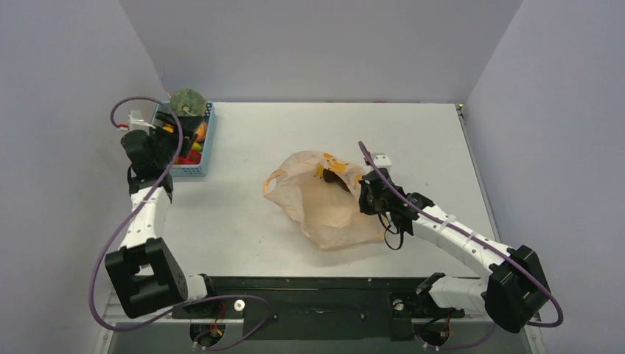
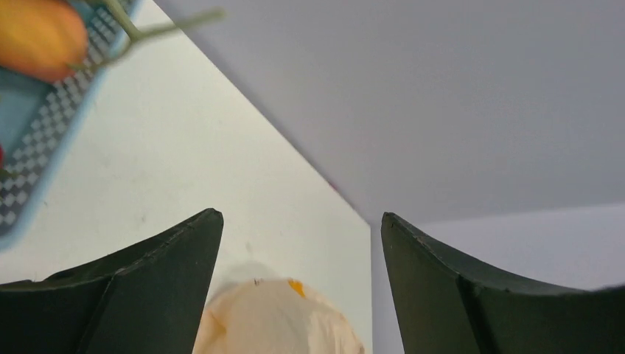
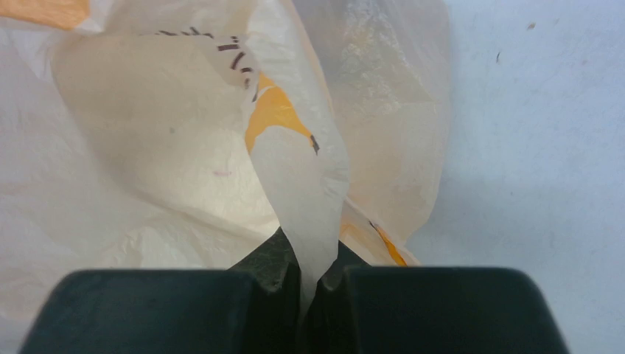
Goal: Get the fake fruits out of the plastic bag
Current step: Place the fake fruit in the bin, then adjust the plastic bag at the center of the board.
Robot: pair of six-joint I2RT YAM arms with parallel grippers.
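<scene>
**Overhead view.** One plastic bag [image 1: 324,210] lies crumpled right of centre on the white counter [image 1: 243,214]. Its mouth faces the lower left of the frame, and one dark piece [image 1: 335,178] shows just inside it. The right end effector [image 1: 361,195] meets the bag's right edge. At upper left, near the counter's far corner, stands one blue mesh basket [image 1: 207,144]. One green ball [image 1: 188,102] sits at its far end. Red and yellow-orange pieces [image 1: 193,153] lie inside, too crowded to count. The left end effector [image 1: 175,139] is over the basket, well apart from the bag.

**Right wrist view.** This view shows the grasp, which the overhead view cannot resolve. The two fingers [image 3: 442,310] are pressed together on one twisted fold of the bag's film, which carries a yellow print. Bare counter fills the right of the frame.

**Left wrist view.** Here the two fingers [image 2: 147,295] stand wide apart and hold nothing. A corner of the basket occupies the upper left, with one orange fruit [image 2: 37,33] and a thin green stem [image 2: 147,26]. The top of the bag appears at bottom centre, between the fingers and beyond them.

**Open room.** Bare counter runs between basket and bag, along the far edge, and below and left of the bag. A wider strip separates the bag from the counter's right edge.
</scene>
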